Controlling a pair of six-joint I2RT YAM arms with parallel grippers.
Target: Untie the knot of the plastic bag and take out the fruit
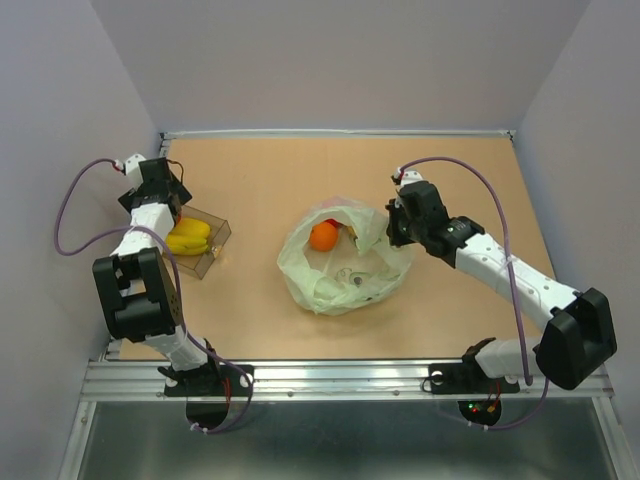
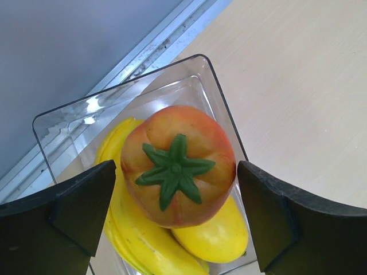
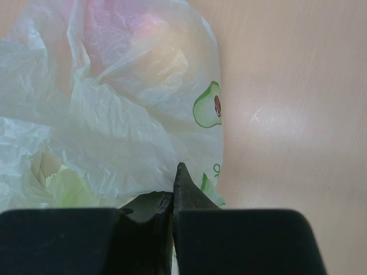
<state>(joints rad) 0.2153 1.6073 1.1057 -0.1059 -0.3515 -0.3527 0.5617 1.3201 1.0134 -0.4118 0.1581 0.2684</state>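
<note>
The pale green plastic bag (image 1: 345,265) lies mid-table with its mouth gaping; no knot shows. An orange fruit (image 1: 323,236) sits inside it near the far rim. My right gripper (image 1: 393,225) is shut on the bag's right rim; in the right wrist view its jaws (image 3: 175,177) are closed and pinch the film (image 3: 114,114). My left gripper (image 1: 170,205) hovers over the clear box (image 1: 212,252), open. An orange-red fruit with a green top (image 2: 189,137) rests between its fingers (image 2: 176,189) on a banana (image 2: 137,240) and a yellow round fruit (image 2: 215,235).
The clear box (image 2: 172,91) stands near the table's left edge, beside the left wall. A reddish shape (image 3: 114,28) shows through the bag film. Side walls close in the table on the left, the right and the back.
</note>
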